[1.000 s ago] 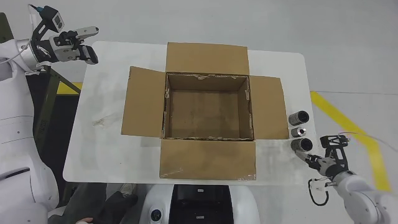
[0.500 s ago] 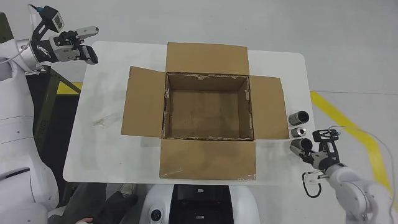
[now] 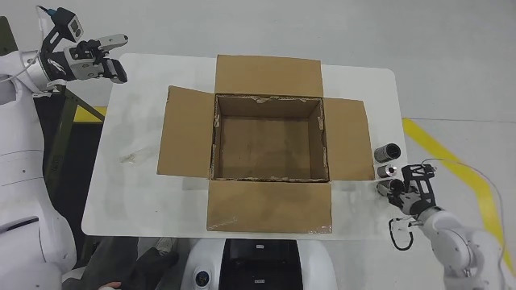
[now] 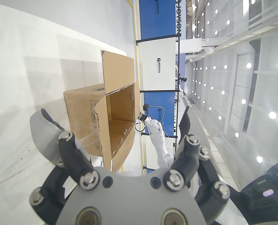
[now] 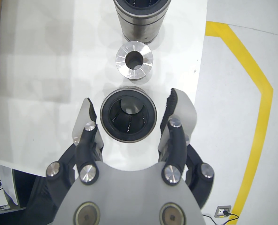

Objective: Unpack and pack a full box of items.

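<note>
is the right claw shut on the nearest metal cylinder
No, the right claw is open, its fingers flanking the nearest metal cylinder with a gap on each side.

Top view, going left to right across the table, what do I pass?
left gripper, open → cardboard box, empty with flaps spread → row of three metal cylinders

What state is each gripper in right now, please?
Left gripper: open, holding nothing.
Right gripper: open, fingers either side of the nearest bearing, not gripping it.

Three cylinders point(image 3: 388, 170) stand right of the box point(image 3: 270, 203).
</note>
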Controlling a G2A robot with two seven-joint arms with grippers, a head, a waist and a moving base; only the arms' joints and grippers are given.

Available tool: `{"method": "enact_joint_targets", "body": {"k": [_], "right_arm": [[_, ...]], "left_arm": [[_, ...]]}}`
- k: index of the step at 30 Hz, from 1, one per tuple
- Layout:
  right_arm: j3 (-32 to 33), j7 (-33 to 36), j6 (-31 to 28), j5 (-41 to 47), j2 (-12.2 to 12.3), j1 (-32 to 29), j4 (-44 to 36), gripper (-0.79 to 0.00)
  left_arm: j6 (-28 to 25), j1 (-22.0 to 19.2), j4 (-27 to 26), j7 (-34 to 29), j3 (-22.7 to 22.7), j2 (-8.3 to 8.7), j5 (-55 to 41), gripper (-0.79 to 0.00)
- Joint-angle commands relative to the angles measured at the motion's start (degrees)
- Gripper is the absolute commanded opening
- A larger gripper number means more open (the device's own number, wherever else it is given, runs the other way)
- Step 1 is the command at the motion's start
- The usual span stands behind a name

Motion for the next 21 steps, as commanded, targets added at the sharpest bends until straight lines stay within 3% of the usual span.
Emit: {"method": "enact_joint_targets", "body": {"k": [1, 8, 21], "right_arm": [[0.2, -0.1, -0.1, 0.1, 0.0, -0.2, -0.2, -0.533], [1.3, 0.1, -0.2, 0.3, 0.1, -1.9, -2.6, -0.785], [9.5, -0.1, 0.6, 2.6, 0.1, -12.4, -19.5, -0.785]], "left_arm": [[0.0, 0.0, 0.0, 0.0, 0.0, 0.0, 0.0, 0.0], [0.0, 0.0, 0.0, 0.0, 0.0, 0.0, 0.0, 0.0], [0.0, 0.0, 0.0, 0.0, 0.0, 0.0, 0.0, 0.0]]}}
